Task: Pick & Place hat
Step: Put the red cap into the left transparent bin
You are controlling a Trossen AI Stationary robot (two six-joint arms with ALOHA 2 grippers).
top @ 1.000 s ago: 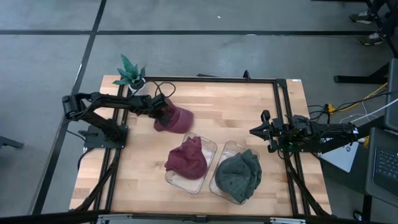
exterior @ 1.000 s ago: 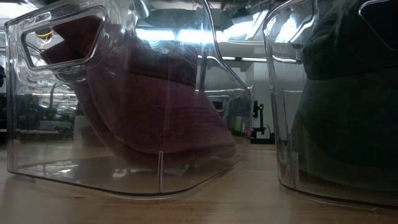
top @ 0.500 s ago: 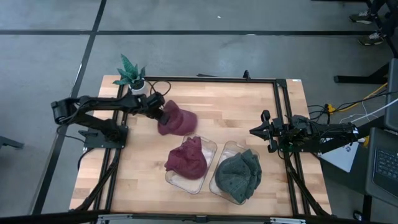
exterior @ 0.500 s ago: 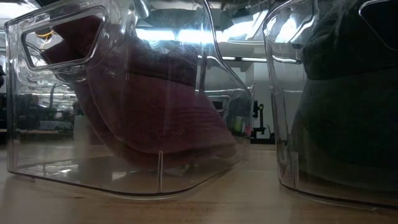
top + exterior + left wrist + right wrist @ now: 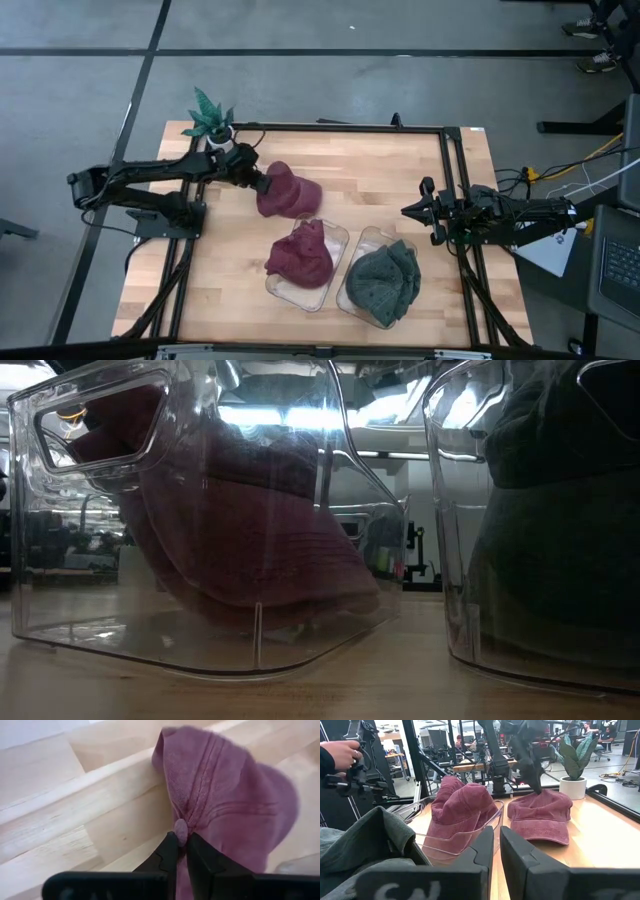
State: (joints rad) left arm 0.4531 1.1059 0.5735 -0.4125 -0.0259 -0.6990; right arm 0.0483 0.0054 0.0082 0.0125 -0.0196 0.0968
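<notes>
The left tool [image 5: 262, 184] is pinched tight on the top button of a dark red hat [image 5: 288, 190]. In the left wrist view the two dark fingers [image 5: 167, 855] squeeze the little button and the cloth bunches up around it. The hat sits on the wooden desk [image 5: 380, 180], at about 11 o'clock from the desk's middle. At 10 o'clock from the hat, in the desk's far corner, stands a small green plant [image 5: 210, 115] in a white pot.

At 5 o'clock from the hat is a clear bin [image 5: 338, 240] with another dark red hat [image 5: 300, 255] stuffed inside. Just beside that, at its 3 o'clock, a second clear bin [image 5: 356, 296] holds a green hat [image 5: 384, 279].

The right tool [image 5: 412, 211] waits at the desk's 3 o'clock edge. Its fingers are nearly together with only a thin gap, and it holds nothing.
</notes>
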